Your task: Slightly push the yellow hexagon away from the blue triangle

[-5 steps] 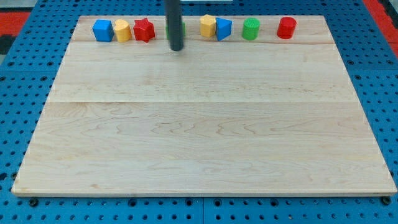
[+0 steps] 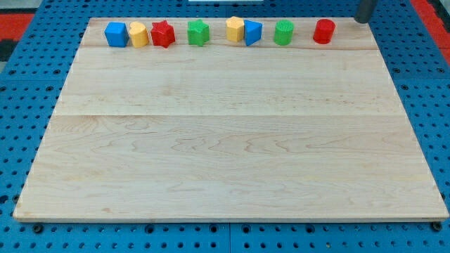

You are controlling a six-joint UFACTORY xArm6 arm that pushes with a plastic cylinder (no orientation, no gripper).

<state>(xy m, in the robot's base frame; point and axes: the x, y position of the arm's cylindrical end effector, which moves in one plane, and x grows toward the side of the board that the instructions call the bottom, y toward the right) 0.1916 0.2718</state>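
Observation:
The yellow hexagon (image 2: 235,29) sits in the row of blocks along the top edge of the board, touching the blue triangle (image 2: 253,33) on its right. My tip (image 2: 364,20) is at the view's top right, just past the board's top right corner, far right of both blocks and right of the red cylinder (image 2: 323,31). Only the rod's lower end shows.
The same row holds a blue cube (image 2: 116,34), a yellow block (image 2: 138,34), a red star (image 2: 162,34), a green star (image 2: 198,32) and a green cylinder (image 2: 283,32). The wooden board (image 2: 225,140) lies on a blue pegboard table (image 2: 21,105).
The rod has moved from in front of the green star far to the right, to the board's top right corner. The green star now shows fully. No block has moved.

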